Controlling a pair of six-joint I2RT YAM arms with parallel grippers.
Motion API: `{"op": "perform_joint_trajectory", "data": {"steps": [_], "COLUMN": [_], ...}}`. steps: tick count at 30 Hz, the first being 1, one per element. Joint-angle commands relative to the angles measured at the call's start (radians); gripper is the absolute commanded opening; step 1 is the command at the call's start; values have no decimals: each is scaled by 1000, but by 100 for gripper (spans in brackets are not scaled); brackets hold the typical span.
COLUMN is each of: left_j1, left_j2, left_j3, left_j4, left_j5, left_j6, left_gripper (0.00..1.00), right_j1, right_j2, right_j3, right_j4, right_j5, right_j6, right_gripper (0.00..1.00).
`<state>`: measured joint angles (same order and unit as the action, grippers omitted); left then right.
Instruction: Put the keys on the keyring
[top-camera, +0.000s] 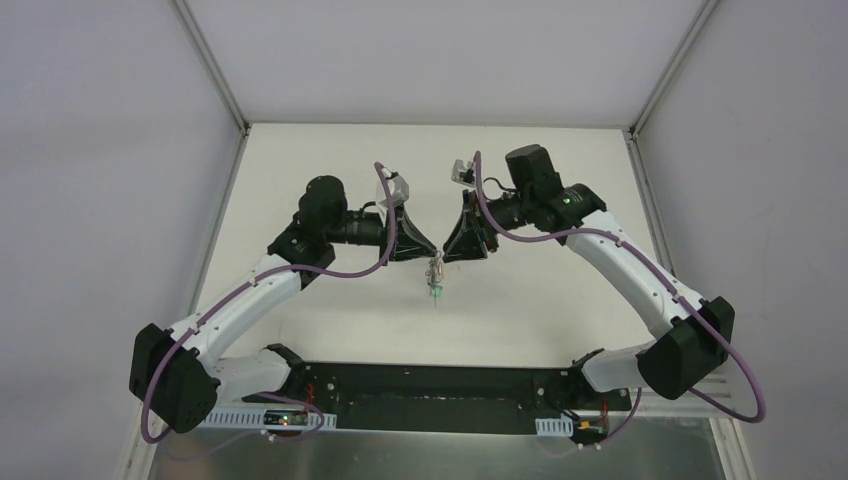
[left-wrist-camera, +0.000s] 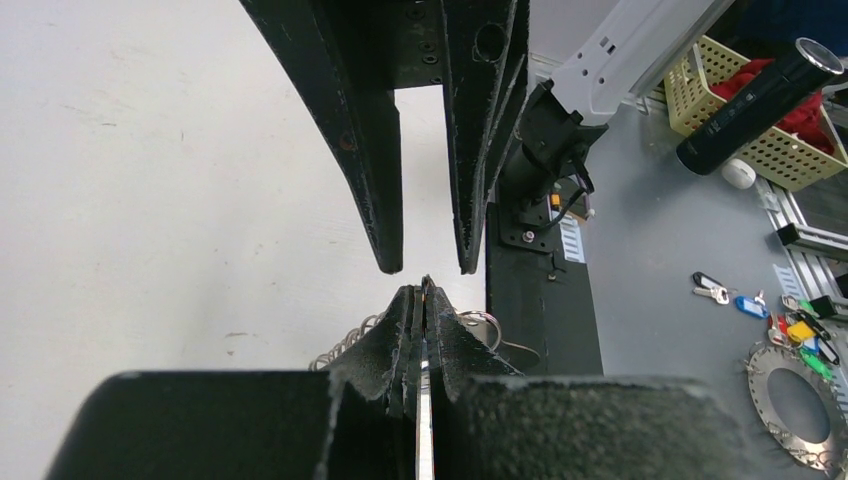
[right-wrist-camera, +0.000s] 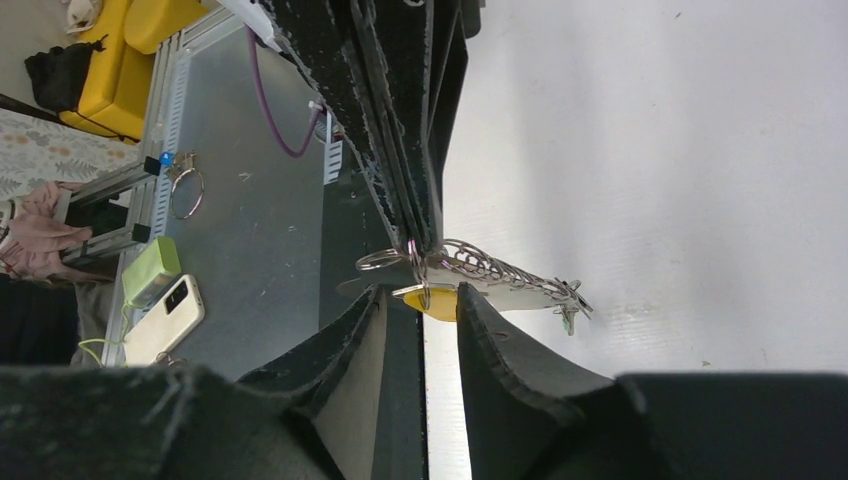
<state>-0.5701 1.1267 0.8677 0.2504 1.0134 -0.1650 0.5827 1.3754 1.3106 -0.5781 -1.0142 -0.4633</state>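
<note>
The keyring (top-camera: 436, 272), a pale silver wire loop, hangs between both grippers above the white table (top-camera: 330, 310). A green key (top-camera: 436, 293) dangles from its lower end. My left gripper (top-camera: 429, 256) is shut on the keyring's top edge; in the left wrist view (left-wrist-camera: 424, 288) thin metal shows between its fingers. My right gripper (top-camera: 448, 256) faces it, open. In the right wrist view its jaws (right-wrist-camera: 418, 292) straddle a yellow-orange key head (right-wrist-camera: 440, 303) that hangs on the keyring (right-wrist-camera: 500, 273). The green key (right-wrist-camera: 568, 318) is at the far end. Blue and black keys are not visible on it.
The black base plate (top-camera: 430, 385) runs along the near edge. Off the table lie spare keys (left-wrist-camera: 715, 290), coloured tags (left-wrist-camera: 800, 330), a metal disc (left-wrist-camera: 800, 400) and a yellow basket (left-wrist-camera: 700, 90) with a black flashlight (left-wrist-camera: 760, 95) beside it. A phone (right-wrist-camera: 165, 320) lies on the grey bench.
</note>
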Motion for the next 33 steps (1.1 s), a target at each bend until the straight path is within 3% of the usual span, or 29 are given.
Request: {"op": "perform_joint_trajectory", "data": {"steps": [1,5,14,19,33], "left_j1": [-5,-5,-5,-5,-5], "left_j2": [-33,-33,-33,-35,-20], "left_j3": [1,0,-6,-6,-25], "left_j4": [69,84,102,108,294], "left_j5": [31,34,37,40,103], "left_j6": [-15,-27,-42,-41,-167], "left_gripper": [0,0,0,0,0], "right_j1": [-4,-4,-4,-4,1], "right_j2": [-29,-27,-13,-9,11], "right_j3": [-19,-44,-44,-48,-109], "right_j4": [40,63,76,83,207], "right_j5": [-71,-70,-90,-102,-171], "right_j6": [11,19,35,41,126], "right_gripper": [35,33,16,0,0]}}
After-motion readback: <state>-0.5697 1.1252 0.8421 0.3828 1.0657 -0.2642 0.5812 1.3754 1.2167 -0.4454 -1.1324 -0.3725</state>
